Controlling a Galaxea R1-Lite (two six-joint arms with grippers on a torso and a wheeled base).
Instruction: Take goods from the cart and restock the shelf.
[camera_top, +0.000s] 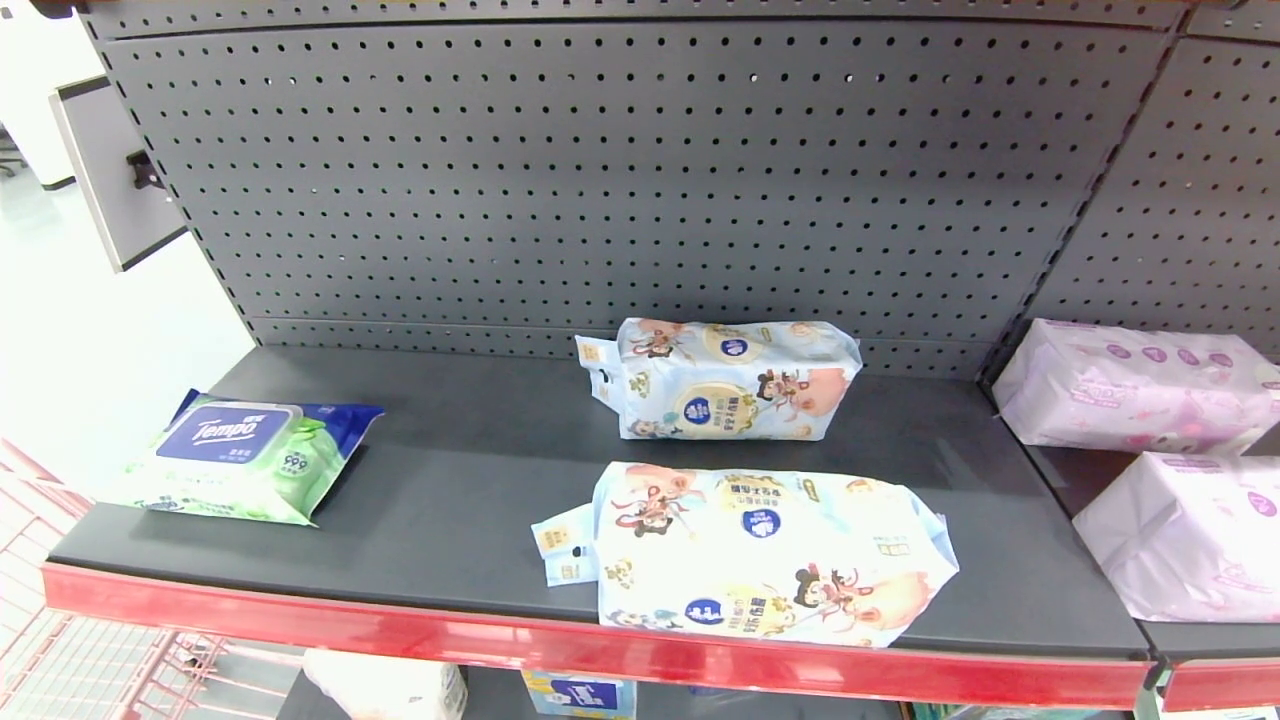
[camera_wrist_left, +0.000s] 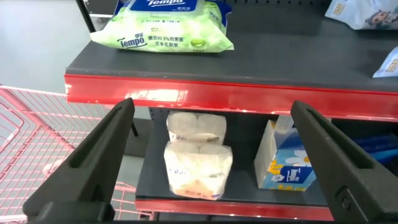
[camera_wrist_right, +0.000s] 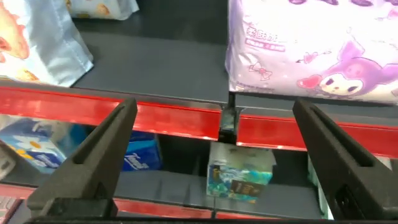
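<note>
Left gripper (camera_wrist_left: 212, 103) agape before red shelf edge (camera_wrist_left: 186, 93)

2 matte black, wedge-shaped fingers (camera_wrist_left: 93, 162) with flat slanted faces on left gripper (camera_wrist_left: 212, 104) and right gripper (camera_wrist_right: 216, 102) alike

You're in a shop aisle.
Pegboard-backed shelf (camera_top: 470, 470) with red front rail (camera_top: 400, 625), packaged wipes (camera_wrist_left: 163, 28) past your left fingers (camera_wrist_left: 93, 162), red wire cart (camera_wrist_left: 28, 130) just beside them.

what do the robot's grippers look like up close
Both match: the left gripper and right gripper each have two matte black fingers, broad at the base, tapering to narrow tips, with flat inner faces. No cables or markings visible on them.
</note>
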